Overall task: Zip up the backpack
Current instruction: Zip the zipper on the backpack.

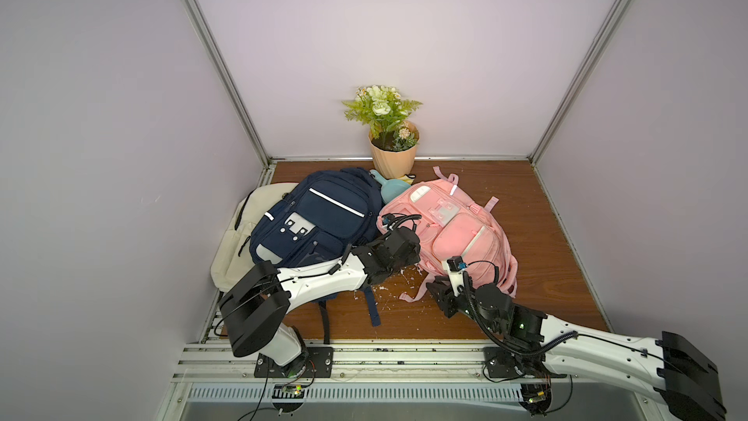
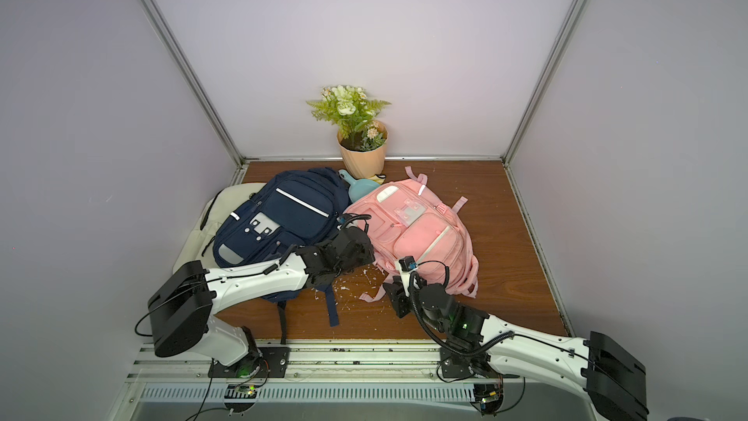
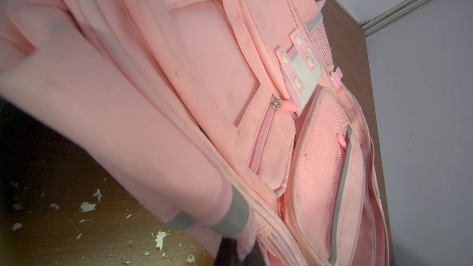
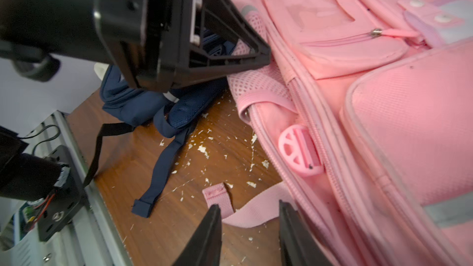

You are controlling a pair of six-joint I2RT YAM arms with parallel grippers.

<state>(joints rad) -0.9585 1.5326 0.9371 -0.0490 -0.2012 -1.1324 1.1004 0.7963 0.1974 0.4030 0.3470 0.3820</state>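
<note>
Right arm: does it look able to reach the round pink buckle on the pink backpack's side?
Probably yes. The right pincer stands open just short of the pink backpack; only a loose pink strap lies on the way to the round pink buckle.

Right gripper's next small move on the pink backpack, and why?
Probably ease the right gripper off the loose strap toward the zipper track: its jaws stand open, holding nothing, and no main pull shows, while the left gripper pinches the side of the pink backpack.
</note>
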